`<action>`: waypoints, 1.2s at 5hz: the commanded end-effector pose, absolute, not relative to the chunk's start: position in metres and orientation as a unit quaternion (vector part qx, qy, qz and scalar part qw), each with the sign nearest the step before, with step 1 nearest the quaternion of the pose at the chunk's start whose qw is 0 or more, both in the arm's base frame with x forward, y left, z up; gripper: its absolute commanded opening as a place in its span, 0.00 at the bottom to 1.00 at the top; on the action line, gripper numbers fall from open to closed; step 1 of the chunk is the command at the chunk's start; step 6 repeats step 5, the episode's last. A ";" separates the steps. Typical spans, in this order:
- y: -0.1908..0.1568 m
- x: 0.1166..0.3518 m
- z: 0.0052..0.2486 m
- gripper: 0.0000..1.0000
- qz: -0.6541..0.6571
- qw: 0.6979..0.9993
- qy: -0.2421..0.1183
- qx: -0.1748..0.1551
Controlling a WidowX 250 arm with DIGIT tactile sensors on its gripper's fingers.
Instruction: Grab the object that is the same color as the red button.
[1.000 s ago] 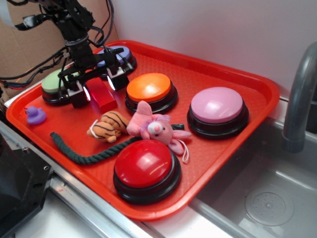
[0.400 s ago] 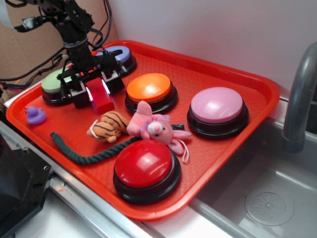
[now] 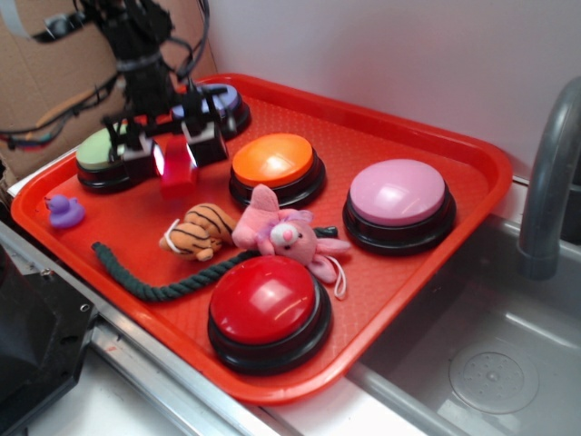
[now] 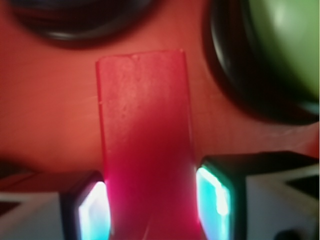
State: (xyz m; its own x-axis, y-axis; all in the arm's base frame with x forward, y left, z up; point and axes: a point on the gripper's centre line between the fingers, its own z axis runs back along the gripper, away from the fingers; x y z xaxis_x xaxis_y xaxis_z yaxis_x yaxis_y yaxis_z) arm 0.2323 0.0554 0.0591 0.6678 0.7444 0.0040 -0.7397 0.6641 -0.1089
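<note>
Red block [image 3: 177,169]: far-left on tray [image 3: 436,136], between green button [image 3: 100,150] and orange button [image 3: 272,161]. Clamped between pads of gripper [image 3: 174,154], long axis running straight out from fingertips. Matches red button [image 3: 263,300], near centre.

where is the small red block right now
In the exterior view the red block sits between the fingers of the gripper at the tray's back left, flanked by the green button and orange button.
</note>
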 end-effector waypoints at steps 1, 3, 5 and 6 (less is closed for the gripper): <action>0.044 0.220 0.140 0.00 0.192 0.976 -0.049 -0.091; 0.009 0.181 0.162 0.00 0.020 0.997 0.022 -0.070; 0.018 0.162 0.160 0.00 0.080 0.995 0.012 -0.066; 0.018 0.162 0.160 0.00 0.080 0.995 0.012 -0.066</action>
